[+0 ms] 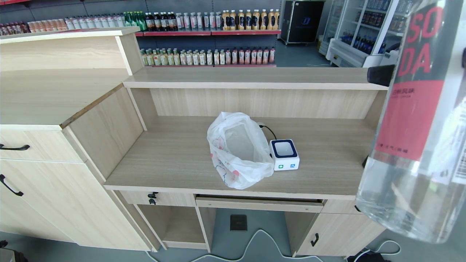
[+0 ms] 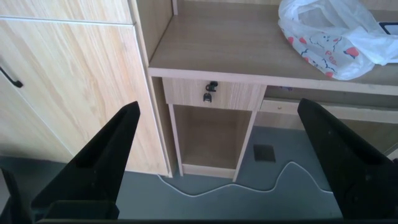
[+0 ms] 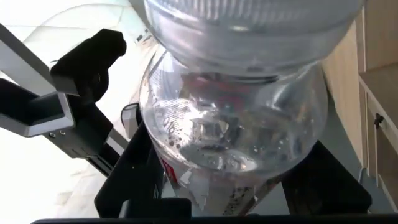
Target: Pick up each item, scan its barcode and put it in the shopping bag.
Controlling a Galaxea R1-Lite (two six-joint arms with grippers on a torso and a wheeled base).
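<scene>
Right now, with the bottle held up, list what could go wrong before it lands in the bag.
The smooth round bottle could slip in the right gripper. The shopping bag is limp, so the bottle may catch its rim. The scanner sits right beside it and could get knocked.

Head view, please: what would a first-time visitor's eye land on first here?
A big clear bottle with a red label looms at the right, close to the camera, held in the right pincer. On the wooden counter sits an open white shopping bag, with a small white scanner right beside it.
</scene>
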